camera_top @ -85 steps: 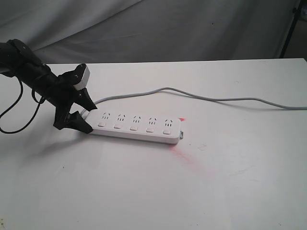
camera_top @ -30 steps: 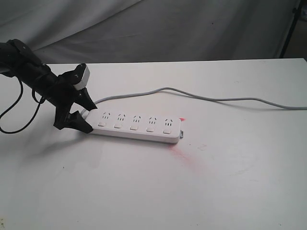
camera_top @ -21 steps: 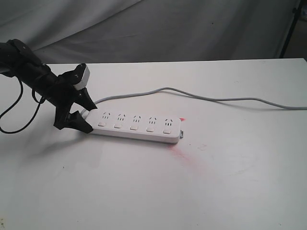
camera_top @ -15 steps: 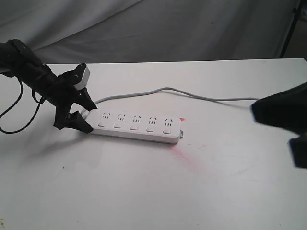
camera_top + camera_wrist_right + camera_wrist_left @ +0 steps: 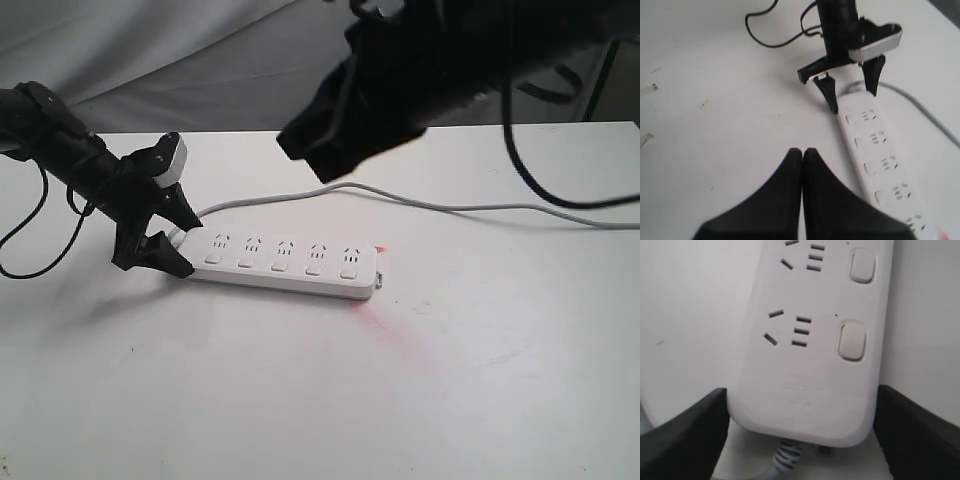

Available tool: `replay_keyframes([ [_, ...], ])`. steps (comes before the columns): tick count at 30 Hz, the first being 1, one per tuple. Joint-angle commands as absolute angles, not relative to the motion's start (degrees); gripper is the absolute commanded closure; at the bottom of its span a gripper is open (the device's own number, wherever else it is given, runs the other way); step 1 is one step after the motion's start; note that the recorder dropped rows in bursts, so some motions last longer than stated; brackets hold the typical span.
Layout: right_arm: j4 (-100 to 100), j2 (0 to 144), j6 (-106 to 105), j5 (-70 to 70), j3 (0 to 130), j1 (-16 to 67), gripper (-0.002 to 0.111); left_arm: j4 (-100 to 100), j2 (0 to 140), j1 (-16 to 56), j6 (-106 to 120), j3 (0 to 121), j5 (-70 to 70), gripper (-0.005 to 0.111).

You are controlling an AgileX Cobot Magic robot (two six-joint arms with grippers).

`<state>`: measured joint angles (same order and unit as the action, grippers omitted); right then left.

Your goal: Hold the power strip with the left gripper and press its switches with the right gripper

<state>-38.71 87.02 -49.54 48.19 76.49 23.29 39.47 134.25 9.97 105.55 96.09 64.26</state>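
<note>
The white power strip (image 5: 285,266) lies flat on the white table, its grey cord (image 5: 450,207) trailing off to the right. My left gripper (image 5: 188,247), with the grey block at its wrist, is shut on the strip's cord end. In the left wrist view its black fingers (image 5: 685,435) press both sides of the strip (image 5: 810,365). The switches (image 5: 278,266) sit in a row, untouched. My right gripper (image 5: 310,150) is a dark blur above the strip. In the right wrist view it (image 5: 802,151) is shut and empty, short of the strip (image 5: 880,165), facing the left gripper (image 5: 854,102).
A pinkish-red stain (image 5: 385,320) marks the table by the strip's free end. The left arm's thin black cable (image 5: 20,240) loops off the table's left side. Grey cloth (image 5: 200,60) hangs behind the table.
The right arm came in from the right edge and now hangs, large and blurred, over the back of the table above the strip. The left gripper and strip stayed put.
</note>
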Motion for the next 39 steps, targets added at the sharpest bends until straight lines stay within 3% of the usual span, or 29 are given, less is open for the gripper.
replay_keyframes([
  [1, -39.44, 94.9, -51.44, 49.77, 86.15, 23.61, 0.108, 40.01, 134.3, 10.34, 105.05, 96.29, 62.94, 0.037],
  [8, -39.46, 105.62, -59.84, 51.35, 95.37, 27.03, 0.108, 40.01, 134.3, 10.34, 105.05, 96.29, 62.94, 0.037],
  [25, -50.49, 126.44, -78.23, 34.58, 95.5, 28.95, 0.108, 40.01, 134.3, 10.34, 105.05, 96.29, 62.94, 0.037],
  [34, -53.68, 129.55, -80.96, 28.24, 95.5, 28.47, 0.108, 40.01, 134.3, 10.34, 105.05, 96.29, 62.94, 0.037],
  [39, -55.55, 129.43, -83.6, 25.7, 95.5, 28.59, 0.081, 40.01, 134.3, 10.34, 105.05, 96.29, 62.94, 0.037],
])
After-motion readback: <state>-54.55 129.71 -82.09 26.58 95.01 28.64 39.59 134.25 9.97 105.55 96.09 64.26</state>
